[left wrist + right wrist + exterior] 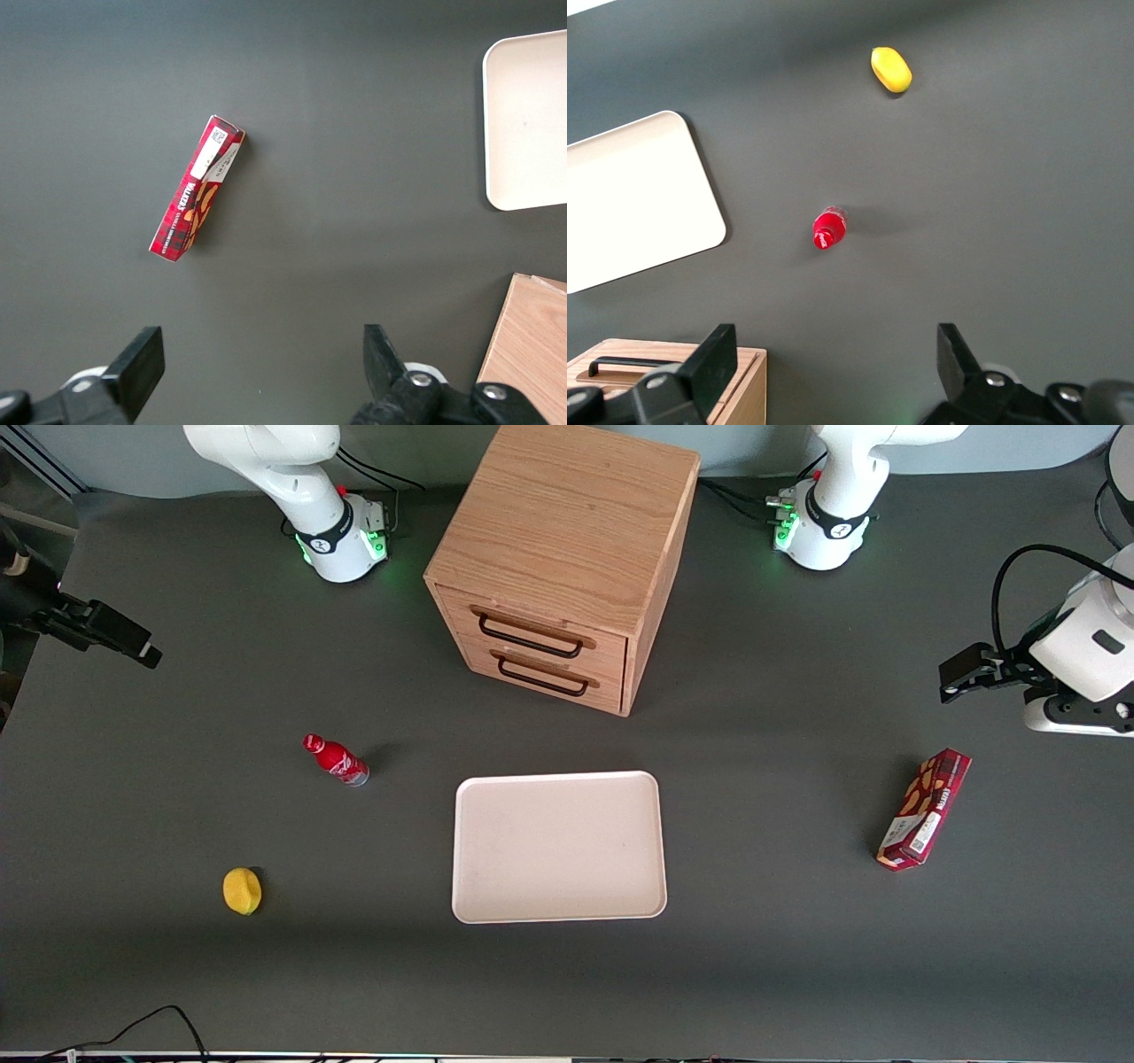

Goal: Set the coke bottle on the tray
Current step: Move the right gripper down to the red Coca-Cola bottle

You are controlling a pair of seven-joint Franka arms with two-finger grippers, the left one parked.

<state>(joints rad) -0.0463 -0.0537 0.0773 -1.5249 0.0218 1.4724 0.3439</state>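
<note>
Standing upright on the dark grey table (177,974), the small red coke bottle with a red cap, white lettering and a clear base (337,760) is apart from everything else. Nearest the front camera lies a small yellow lemon-shaped object (242,890), one only. A little farther off is the large flat pale pinkish-white tray with rounded corners and a low rim (558,846), one, with nothing on it. The single coke bottle stands beside the tray toward the working arm's end, well apart from its rim. Toward the parked arm's end lies one dark-red snack box (924,808) on its side. Farther still stands one light oak cabinet with two drawers and dark handles (562,558). The black two-finger gripper (97,631) hangs above the table edge at the working arm's end, far from the bottle; its wrist view shows the fingers (713,359) spread wide with nothing between them
</note>
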